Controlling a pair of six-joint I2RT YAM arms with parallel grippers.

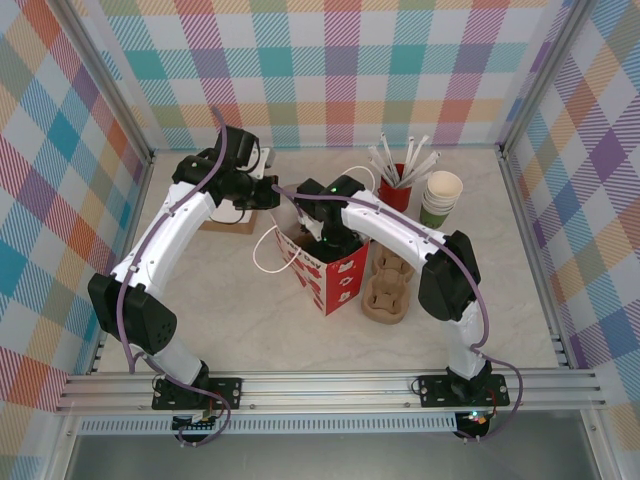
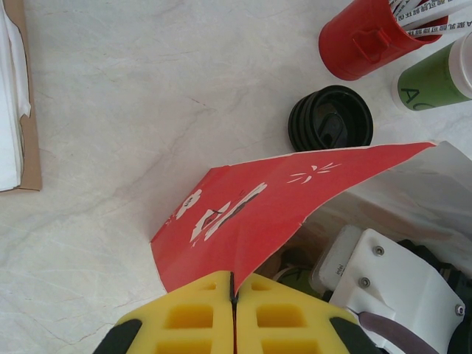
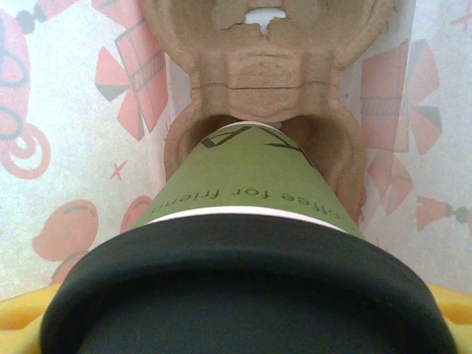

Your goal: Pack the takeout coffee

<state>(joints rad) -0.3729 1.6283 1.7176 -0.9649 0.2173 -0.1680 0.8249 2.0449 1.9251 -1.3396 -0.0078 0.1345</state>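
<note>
Lidded takeout coffee (image 3: pixel 251 184), held by right jaws, sits in carrier (image 3: pixel 258 74) inside red bag (image 2: pixel 251 214) pinched by left jaws

Premises: robotics lab test cell. Evidence: aluminium frame rail (image 1: pixel 330 385) carrying two bolted robot arms (image 1: pixel 170 240); plaid backdrop panels (image 1: pixel 340 70) enclosing a marble-look tabletop (image 1: pixel 200 330); staged red cup of straws (image 2: pixel 361 37) beyond the jaws.

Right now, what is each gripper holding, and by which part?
The left gripper is shut on the red paper bag, at its top edge. The right gripper flanks the takeout coffee at its lid; whether it grips cannot be told.
</note>
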